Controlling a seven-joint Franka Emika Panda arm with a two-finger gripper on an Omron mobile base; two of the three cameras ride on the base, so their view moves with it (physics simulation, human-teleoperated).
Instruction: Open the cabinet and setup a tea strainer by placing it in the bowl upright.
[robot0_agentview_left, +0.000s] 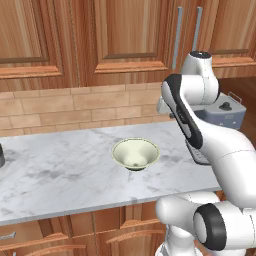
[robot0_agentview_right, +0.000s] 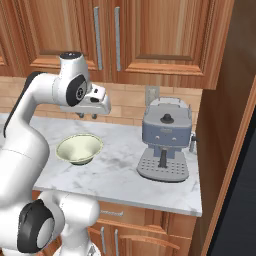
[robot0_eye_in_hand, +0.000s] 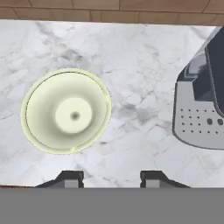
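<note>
Before me: glossy cream-green bowl (robot0_eye_in_hand: 66, 111) on polished grey-veined marble counter (robot0_eye_in_hand: 144, 57); reddish wooden cabinet (robot0_agentview_right: 150, 35) with brushed silver handles.

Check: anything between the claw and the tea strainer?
Yes: the cabinet doors are shut, and no strainer is visible. The claw hangs open and empty above the counter, beside the empty bowl.

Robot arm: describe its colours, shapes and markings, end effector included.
The glossy white robot arm is built of rounded tubular links with dark grey caps and black bands at the joints. Its boxy white end effector carries two small dark finger tips with pale grey pads. No cables or lettering are visible.
</note>
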